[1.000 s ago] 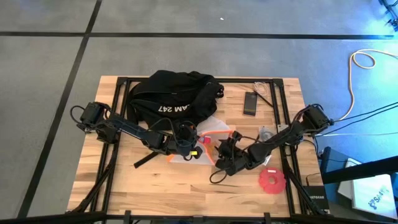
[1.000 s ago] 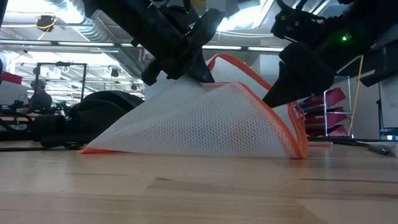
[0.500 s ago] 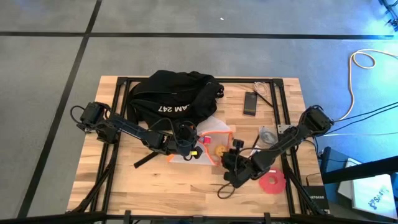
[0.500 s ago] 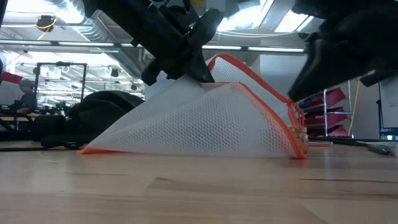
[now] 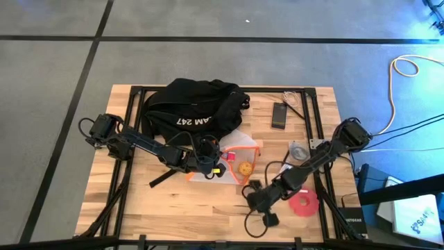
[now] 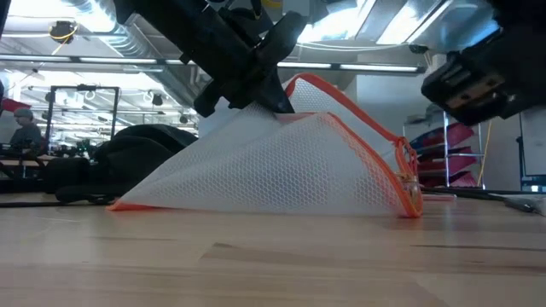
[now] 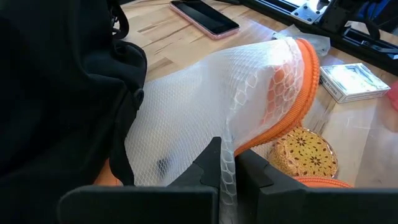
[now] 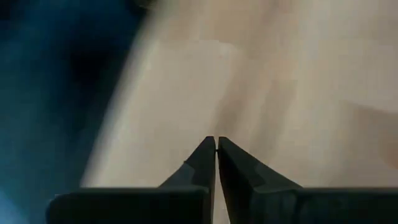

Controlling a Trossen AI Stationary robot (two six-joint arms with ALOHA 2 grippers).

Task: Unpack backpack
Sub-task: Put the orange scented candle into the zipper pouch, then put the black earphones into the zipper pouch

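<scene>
My left jaws [image 7: 225, 163] are clamped on the white mesh pouch with orange zipper trim [image 5: 232, 158], lifting its top edge into a tent near the middle of the wooden counter [image 5: 166, 205]. The large black soft fabric backpack [image 5: 191, 107] lies just behind, at the counter's far side. A round yellow patterned disc [image 5: 245, 168] sits at the pouch's mouth. My right jaws [image 8: 216, 155] are pressed together, empty, above bare wood beside a flat red disc [image 5: 303, 202].
</scene>
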